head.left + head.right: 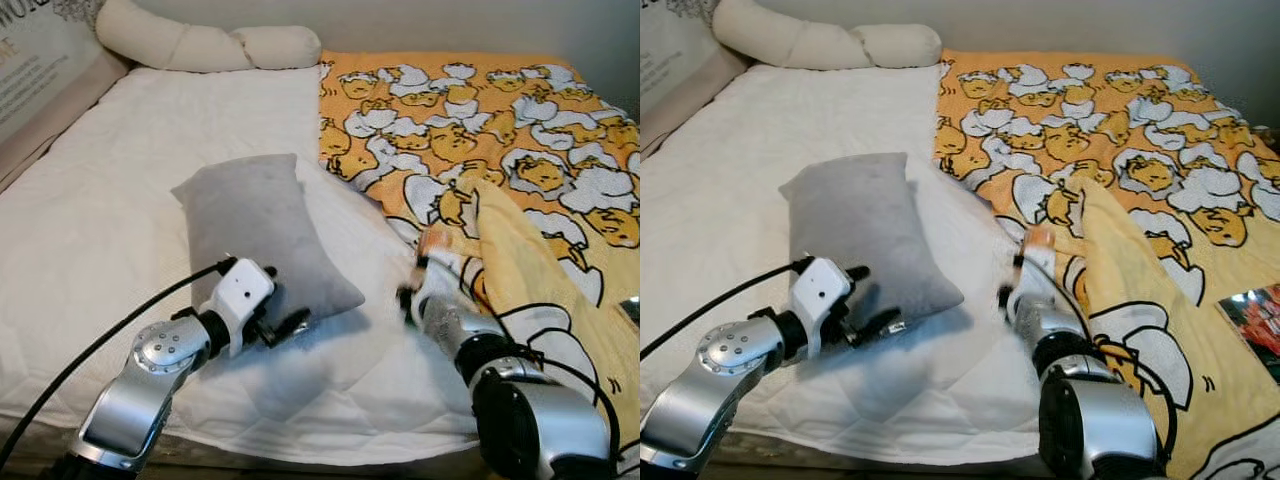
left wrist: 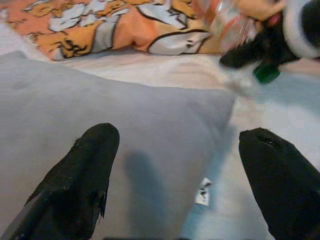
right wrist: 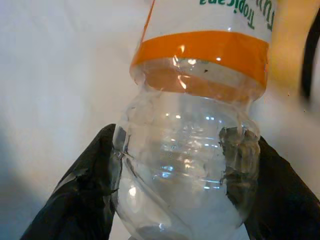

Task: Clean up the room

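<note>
- Gripping a clear plastic bottle [image 3: 192, 150] with an orange label band, the right hand [image 3: 185, 170] has its two black fingers pressed against the bottle's ribbed sides; in the head views it sits at about 5 o'clock, at the edge of the blanket.
- The left hand [image 2: 175, 170] at 7 o'clock has its fingers [image 2: 80, 175] spread wide and holds nothing; they reach over the near corner of the grey pillow [image 1: 262, 230].
- The pillow lies at centre on the white mattress [image 1: 90, 220], a small tag [image 2: 202, 191] at its near edge.
- A yellow blanket [image 1: 500, 130] printed with cartoon egg figures covers the bed from 1 to 4 o'clock, its near part folded up beside the right arm.
- A long cream bolster [image 1: 200, 45] lies along the far wall at 11 o'clock.
</note>
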Tool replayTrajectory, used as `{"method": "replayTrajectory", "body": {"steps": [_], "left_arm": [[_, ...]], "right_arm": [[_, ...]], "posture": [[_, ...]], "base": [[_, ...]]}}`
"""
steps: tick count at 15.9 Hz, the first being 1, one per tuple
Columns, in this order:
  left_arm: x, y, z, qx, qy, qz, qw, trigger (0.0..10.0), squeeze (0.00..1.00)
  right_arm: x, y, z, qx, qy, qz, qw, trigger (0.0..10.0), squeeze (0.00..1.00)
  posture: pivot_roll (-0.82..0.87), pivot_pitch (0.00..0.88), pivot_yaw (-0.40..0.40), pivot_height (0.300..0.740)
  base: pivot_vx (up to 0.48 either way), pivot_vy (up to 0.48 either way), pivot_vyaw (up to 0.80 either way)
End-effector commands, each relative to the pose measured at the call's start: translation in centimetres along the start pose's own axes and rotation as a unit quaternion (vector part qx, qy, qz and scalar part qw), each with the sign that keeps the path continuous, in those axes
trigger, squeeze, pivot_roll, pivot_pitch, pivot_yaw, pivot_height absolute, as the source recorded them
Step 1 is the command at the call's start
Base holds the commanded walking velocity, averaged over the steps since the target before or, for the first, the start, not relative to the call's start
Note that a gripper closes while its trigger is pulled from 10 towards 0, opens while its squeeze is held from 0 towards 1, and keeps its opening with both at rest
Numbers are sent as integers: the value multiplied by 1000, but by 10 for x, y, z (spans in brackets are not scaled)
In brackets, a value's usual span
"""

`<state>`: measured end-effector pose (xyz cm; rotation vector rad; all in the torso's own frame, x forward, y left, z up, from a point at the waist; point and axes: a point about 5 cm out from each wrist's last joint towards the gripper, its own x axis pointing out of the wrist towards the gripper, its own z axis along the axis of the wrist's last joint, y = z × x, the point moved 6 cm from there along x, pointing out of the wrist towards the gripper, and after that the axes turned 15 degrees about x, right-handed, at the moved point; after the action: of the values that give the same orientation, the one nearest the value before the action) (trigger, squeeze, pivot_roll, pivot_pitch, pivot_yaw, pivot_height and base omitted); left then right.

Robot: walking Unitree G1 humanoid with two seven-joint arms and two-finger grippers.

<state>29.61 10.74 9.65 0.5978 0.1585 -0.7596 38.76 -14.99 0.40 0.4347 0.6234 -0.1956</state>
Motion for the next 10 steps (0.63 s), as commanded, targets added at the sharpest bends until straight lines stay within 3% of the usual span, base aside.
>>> {"method": "replayTrajectory", "body": {"steps": [1, 2, 3, 5, 7, 10], "left_arm": [[-3, 9, 3, -2, 4, 30, 1000, 10000, 0], [-4, 12, 6, -9, 1, 47, 999, 10000, 0], [-5, 25, 15, -32, -13, 98, 995, 10000, 0], [-8, 37, 18, -57, -18, 149, 987, 10000, 0], [-8, 37, 14, -65, -2, 158, 985, 10000, 0], [-9, 48, 6, -52, 29, 201, 978, 10000, 0]], "right_arm": [[-11, 18, 29, 21, -75, 63, 995, 3922, 0], [-24, 24, 39, 35, -109, 94, 989, 8667, 0], [-56, 32, 50, 42, -154, 157, 975, 10000, 0], [-78, 32, 48, -20, -177, 197, 964, 10000, 0], [-87, 25, 47, -11, -184, 205, 961, 10000, 0], [-110, 42, 41, -34, -177, 250, 951, 10000, 0]], "posture": [[-48, 0, 12, 740], [-51, 0, 7, 740], [-67, 0, 5, 740], [-81, 0, 9, 740], [-83, 0, 7, 740], [-78, 0, -6, 740]], "base": [[0, 0, 0], [0, 0, 0], [0, 0, 0], [0, 0, 0], [0, 0, 400], [0, 0, 800]]}}
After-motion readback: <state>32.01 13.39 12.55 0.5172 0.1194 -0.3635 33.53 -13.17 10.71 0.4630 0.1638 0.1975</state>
